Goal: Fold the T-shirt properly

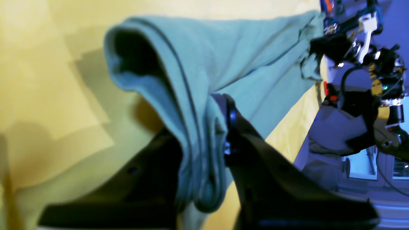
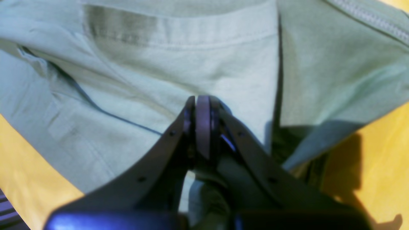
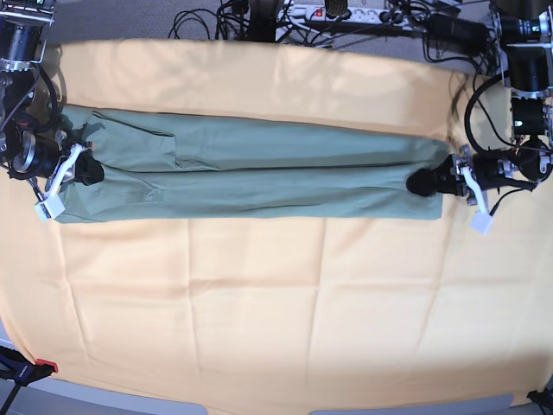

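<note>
Both pincers, left pincer (image 3: 421, 183) and right pincer (image 3: 89, 171), clamped on opposite ends of the T-shirt (image 3: 259, 173).

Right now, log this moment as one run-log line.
left gripper: shut on T-shirt end | right gripper: shut on opposite end | T-shirt: long band stretched across orange-yellow cloth

Both arms are black, jointed, with silver metal collars and looped black cables. Each hand (image 3: 422, 183) has 2 dark fingers (image 2: 204, 124) with small screws and a white bracket (image 3: 478, 207).

no readable text, labels or brand marks anywhere
</note>
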Controlling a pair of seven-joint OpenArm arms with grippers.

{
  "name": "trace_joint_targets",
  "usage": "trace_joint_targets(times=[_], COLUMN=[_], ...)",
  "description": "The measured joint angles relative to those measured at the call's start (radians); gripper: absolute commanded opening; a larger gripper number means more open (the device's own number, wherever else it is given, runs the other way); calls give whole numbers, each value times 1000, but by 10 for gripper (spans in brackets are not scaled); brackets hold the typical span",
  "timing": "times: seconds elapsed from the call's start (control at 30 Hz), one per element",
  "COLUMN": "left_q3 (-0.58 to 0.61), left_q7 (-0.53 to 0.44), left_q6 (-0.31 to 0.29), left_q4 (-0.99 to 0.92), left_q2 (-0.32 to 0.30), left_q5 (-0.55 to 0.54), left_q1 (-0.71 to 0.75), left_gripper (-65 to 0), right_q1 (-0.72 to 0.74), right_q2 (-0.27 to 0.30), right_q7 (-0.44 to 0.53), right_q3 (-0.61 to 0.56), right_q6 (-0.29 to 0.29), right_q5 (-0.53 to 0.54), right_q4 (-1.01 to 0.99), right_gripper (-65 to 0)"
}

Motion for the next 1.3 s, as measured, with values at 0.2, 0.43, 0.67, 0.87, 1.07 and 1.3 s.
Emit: trace_joint_targets(times=[0.2,0.43,0.67,0.87,1.07,1.3], left_q3=[-5,2,2,2,-1,0], left_q7=[-4,6,-12,-14,-28,-43], left_q6=[-4,1,0,-35,-41,-75], left_q4=[17,144,296,306,306,306], left_q2=[56,79,94,171,218,340], left_q5=[0,3,1,1,1,38], left_q1=[-6,5,2,3,3,3], left_gripper=[-650,-650,-650,-650,-650,-650], right_q1=[0,0,0,0,-3,-3], right_q2=[0,0,0,0,0,0], right_q7=[0,0,7,8,13,15], right_q3=[0,0,0,0,0,0], right_q6=[0,0,0,0,0,0], right_q5=[0,0,0,0,-4,-4], right_q4=[0,0,0,0,0,0], right_gripper=[-650,-650,-650,-650,-650,-650])
